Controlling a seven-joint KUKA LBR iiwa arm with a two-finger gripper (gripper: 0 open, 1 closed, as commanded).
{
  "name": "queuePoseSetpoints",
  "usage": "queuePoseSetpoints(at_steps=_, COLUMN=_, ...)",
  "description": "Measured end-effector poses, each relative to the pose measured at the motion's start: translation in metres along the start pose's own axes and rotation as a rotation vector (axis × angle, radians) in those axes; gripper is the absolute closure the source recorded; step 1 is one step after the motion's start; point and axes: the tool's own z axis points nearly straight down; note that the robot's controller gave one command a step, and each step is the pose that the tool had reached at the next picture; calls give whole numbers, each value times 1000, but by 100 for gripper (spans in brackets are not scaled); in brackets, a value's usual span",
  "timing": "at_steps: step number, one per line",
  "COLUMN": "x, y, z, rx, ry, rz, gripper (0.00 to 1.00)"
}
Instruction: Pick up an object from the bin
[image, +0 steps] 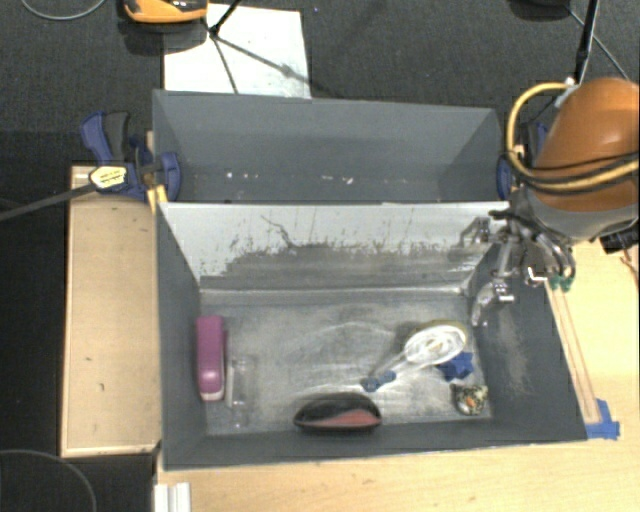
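My gripper (488, 300) hangs at the bin's right side, above the floor, its metal fingers pointing down and a little apart with nothing between them. Just below and left of it lies a clear plastic brush with a blue handle (425, 353). A small blue piece (459, 368) and a dark, gold-flecked lump (468, 399) lie under the gripper near the right front corner.
A black and red oval thing (337, 414) rests at the front middle. A purple stapler-like block (210, 357) with a clear piece (238, 382) beside it lies at the left. The arm's orange cover and cables stand over the right rim.
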Motion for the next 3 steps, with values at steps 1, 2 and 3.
queuePoseSetpoints(at_steps=1, x=12, y=8, z=132, rx=0, ry=2, rz=-7, gripper=0)
queuePoseSetpoints(at_steps=2, x=9, y=7, z=127, rx=2, ry=-7, rz=-9, gripper=100)
queuePoseSetpoints(at_steps=3, x=9, y=-4, z=50, rx=3, ry=-14, rz=6, gripper=100)
